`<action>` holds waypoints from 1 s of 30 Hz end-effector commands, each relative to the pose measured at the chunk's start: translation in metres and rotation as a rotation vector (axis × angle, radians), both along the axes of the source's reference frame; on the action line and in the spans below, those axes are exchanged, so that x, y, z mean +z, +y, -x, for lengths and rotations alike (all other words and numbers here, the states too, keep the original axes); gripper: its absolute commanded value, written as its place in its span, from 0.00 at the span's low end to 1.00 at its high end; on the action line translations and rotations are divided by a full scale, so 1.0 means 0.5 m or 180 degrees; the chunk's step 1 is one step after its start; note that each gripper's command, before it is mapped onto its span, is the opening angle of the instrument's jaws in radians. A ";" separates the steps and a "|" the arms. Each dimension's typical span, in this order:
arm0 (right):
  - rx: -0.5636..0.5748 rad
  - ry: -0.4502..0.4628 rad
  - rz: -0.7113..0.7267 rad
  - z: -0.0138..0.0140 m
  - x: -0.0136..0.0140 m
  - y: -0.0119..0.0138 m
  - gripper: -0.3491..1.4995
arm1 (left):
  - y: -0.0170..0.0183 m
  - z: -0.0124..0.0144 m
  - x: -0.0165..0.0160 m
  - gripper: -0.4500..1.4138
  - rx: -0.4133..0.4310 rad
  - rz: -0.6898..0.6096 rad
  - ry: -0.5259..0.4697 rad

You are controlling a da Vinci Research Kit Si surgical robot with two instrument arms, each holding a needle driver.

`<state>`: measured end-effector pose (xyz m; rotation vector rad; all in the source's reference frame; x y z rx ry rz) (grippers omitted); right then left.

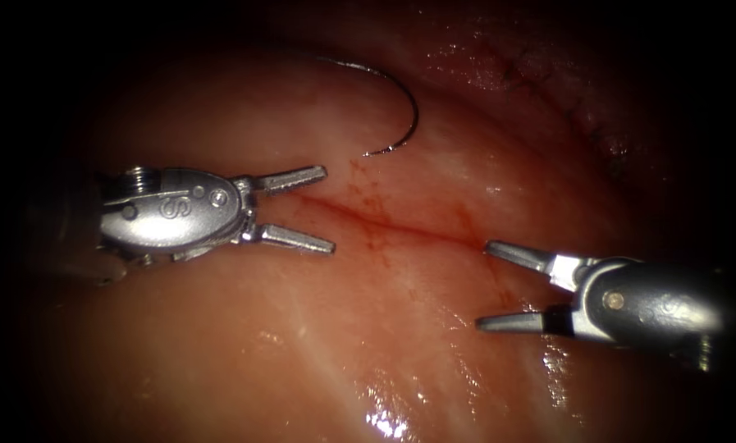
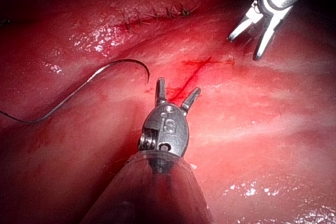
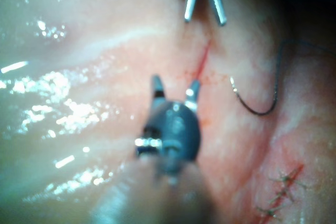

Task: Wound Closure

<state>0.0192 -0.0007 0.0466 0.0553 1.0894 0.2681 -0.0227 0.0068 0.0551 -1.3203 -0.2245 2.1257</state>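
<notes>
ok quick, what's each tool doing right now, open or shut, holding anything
Left tool: open, holding nothing.
Right tool: open, holding nothing.
The needle lies loose on the tissue, beyond the cut.

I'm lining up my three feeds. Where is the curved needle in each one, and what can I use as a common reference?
Endoscope view: the needle lies free on the tissue, above the cut, held by neither tool.
Left wrist view: the needle lies beside the left tool, whose jaws are open.
Right wrist view: the needle lies beside the right tool, jaws open.
Shared landmark: the red cut between both tools.
</notes>
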 end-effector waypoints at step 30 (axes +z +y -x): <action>-0.0028 -0.0114 0.0094 -0.0017 0.0015 -0.0022 0.40 | 0.0089 0.0149 0.0222 0.54 0.0382 -0.0908 0.1136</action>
